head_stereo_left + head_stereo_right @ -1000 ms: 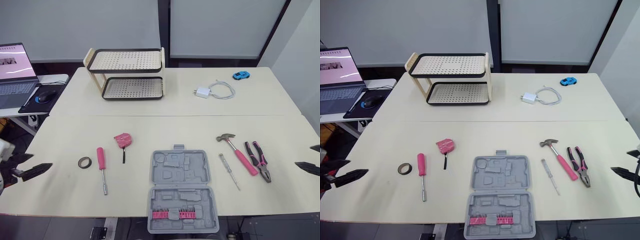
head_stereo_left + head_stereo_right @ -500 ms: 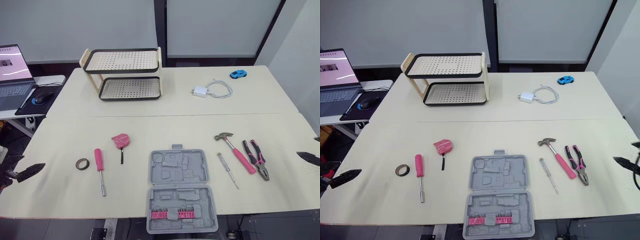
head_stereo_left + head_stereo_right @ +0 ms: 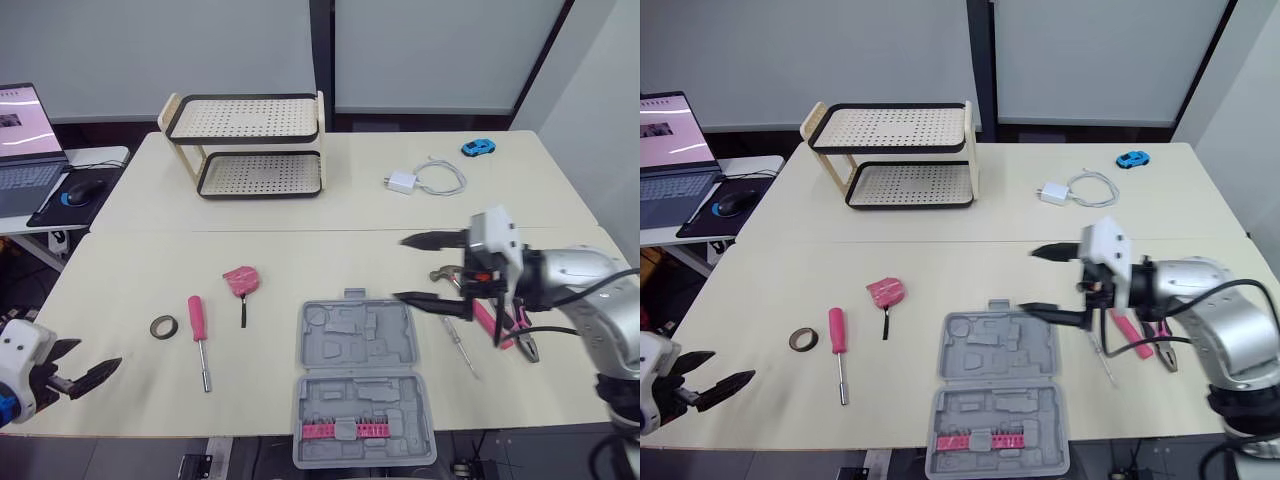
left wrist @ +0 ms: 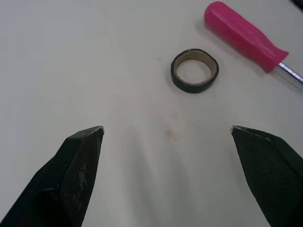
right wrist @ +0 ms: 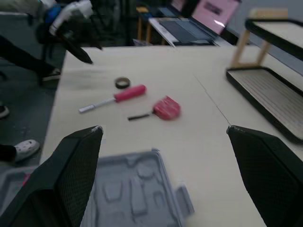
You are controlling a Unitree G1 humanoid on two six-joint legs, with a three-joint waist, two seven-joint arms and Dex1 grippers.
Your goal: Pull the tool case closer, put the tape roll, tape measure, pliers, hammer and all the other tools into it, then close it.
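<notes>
My right pincer (image 3: 422, 268) hangs spread wide by the far right corner of the tool case (image 3: 365, 340), both fingers well above the rim. My left pincer (image 4: 165, 130) is spread too, low over the table (image 3: 300, 260), well left of the case and nearer me than the tape roll (image 4: 194, 70).

The case lies open with its near half, the one holding the pink bits (image 3: 345, 430), apparently past the table's near edge. That's my worry: if I drag it closer, I reckon it could tip off and spill them.

Right of the case lie the slim screwdriver (image 3: 458, 343), hammer (image 3: 487, 318) and pliers (image 3: 520, 325), under my right wrist — its dangling cable could catch and drag them. Left of the case sit the tape measure (image 3: 241, 280) and pink screwdriver (image 3: 200, 325) — a careless sweep might roll the latter away.
</notes>
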